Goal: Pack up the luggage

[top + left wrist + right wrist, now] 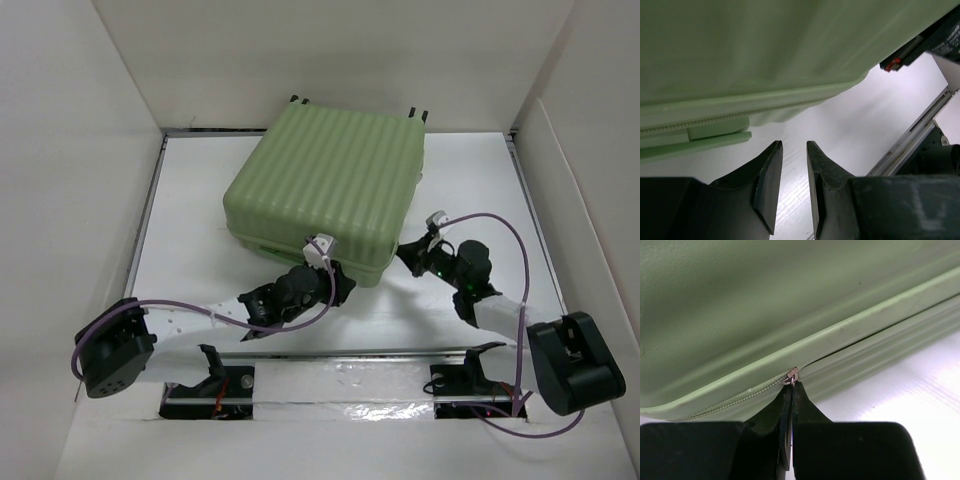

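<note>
You were working on a white table [200, 230] boxed in by white walls [80, 120] on three sides. The luggage [325, 185], a pale green ribbed hard-shell case, lay flat and closed on the middle of that table, towards the far wall and turned slightly askew, with its small dark wheels [300, 100] poking out along the far edge. Both of your arms reached in from the near edge to the case's near side. Your left gripper [794, 146] sat low at the near corner of the case, just under the overhang of the shell; its fingers stood a narrow gap apart with only bare table showing between them, so it had hold of nothing. Your right gripper [792, 387] was up against the case's right-hand near side, pointed straight at the seam between the two shells, and its fingers were pressed fully together. Along that seam the zipper [740, 395] showed open teeth on the left in the right wrist view, while to the right the seam showed only as a thin dark line between the shells. At the meeting point sat the little metal zipper pull [791, 376], directly at your right fingertips [786, 400], which were pinched shut on it.
</note>
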### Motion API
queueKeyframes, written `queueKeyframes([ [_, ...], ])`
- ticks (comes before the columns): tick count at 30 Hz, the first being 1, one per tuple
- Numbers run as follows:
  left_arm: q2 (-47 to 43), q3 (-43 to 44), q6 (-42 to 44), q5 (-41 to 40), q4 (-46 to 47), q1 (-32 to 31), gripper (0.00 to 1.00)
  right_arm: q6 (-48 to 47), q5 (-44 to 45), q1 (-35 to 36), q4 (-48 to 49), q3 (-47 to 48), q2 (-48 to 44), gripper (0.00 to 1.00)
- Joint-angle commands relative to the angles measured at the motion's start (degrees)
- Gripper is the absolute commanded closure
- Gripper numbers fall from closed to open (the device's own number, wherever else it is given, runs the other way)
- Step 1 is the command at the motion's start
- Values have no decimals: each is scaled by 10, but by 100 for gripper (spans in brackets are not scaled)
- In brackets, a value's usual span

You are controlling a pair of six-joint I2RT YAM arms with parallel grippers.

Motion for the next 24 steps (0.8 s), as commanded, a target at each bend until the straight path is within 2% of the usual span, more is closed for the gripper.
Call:
queueKeyframes([
  [1, 11, 37, 15, -10, 49, 11, 77, 59, 8, 6, 86, -17, -46, 100],
  [2, 18, 46, 15, -11, 51, 17, 77, 69, 7, 18, 69, -23, -79, 100],
  [5, 29, 60, 16, -17, 73, 37, 77, 85, 60, 71, -82, -29, -147, 100],
  [9, 59, 84, 17, -16, 94, 66, 78, 94, 136, 155, -328, -16, -295, 100],
  [11, 70, 96, 22, -14, 103, 71, 78, 109, 166, 200, -422, -1, -335, 100],
  [14, 85, 112, 27, -6, 113, 71, 78, 149, 168, 250, -440, 1, -370, 100],
  [17, 110, 130, 23, 1, 120, 71, 78, 168, 214, 334, -458, 27, -337, 100],
  [18, 122, 133, 19, 4, 128, 71, 79, 175, 228, 359, -438, 34, -321, 100],
  [19, 128, 138, 16, 5, 130, 71, 79, 182, 257, 415, -422, 45, -300, 100],
  [20, 141, 148, 15, 11, 131, 65, 79, 197, 277, 443, -402, 53, -250, 100],
  [21, 145, 154, 17, 12, 130, 56, 79, 208, 300, 468, -354, 62, -221, 100],
  [22, 150, 161, 19, 12, 126, 50, 79, 219, 364, 491, -327, 80, -193, 100],
  [24, 146, 170, 23, -3, 116, 45, 79, 243, 418, 531, -258, 104, -113, 100],
])
